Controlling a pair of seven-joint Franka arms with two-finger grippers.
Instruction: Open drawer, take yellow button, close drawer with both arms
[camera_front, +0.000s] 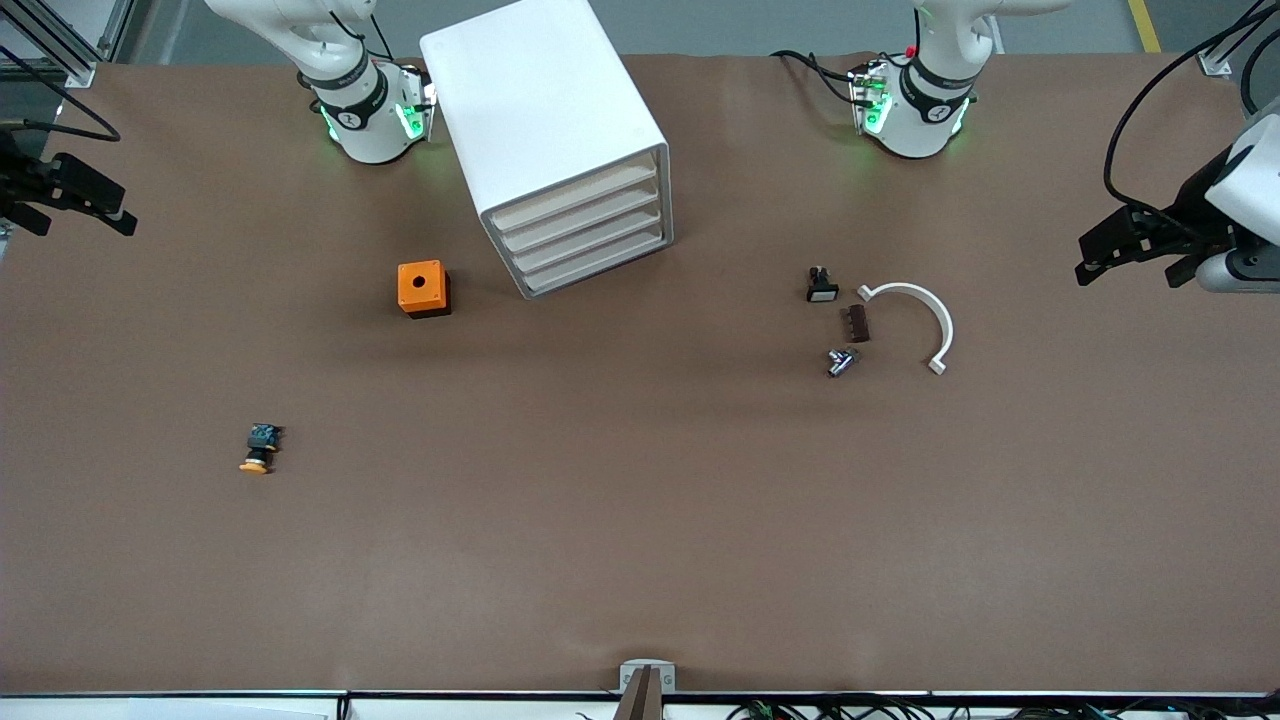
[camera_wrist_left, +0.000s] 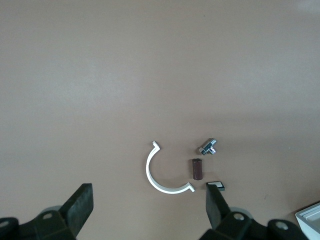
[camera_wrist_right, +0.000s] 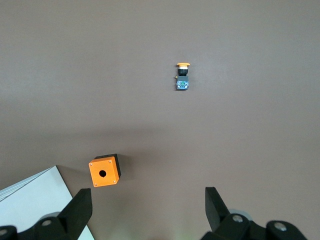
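From the front, the tiny push-button with round orange-yellow cap and black-and-blue body (camera_front: 259, 449) lies on its side on the brown bench (camera_front: 640, 520), nearer the camera than the orange cube with a hole (camera_front: 423, 288), toward the right arm's end. The white cabinet's topmost drawer (camera_front: 572, 193) sits shut. The black two-finger right gripper (camera_front: 68, 192) and left gripper (camera_front: 1135, 243) hang over opposite bench ends.

Left wrist: jaws wide, no button.

Right wrist: jaws wide, button (camera_wrist_right: 182, 77) well apart from them.

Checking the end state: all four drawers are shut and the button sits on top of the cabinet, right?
Not quite. The drawers of the cabinet are shut, but the button lies on the table, toward the right arm's end, as the front view shows.
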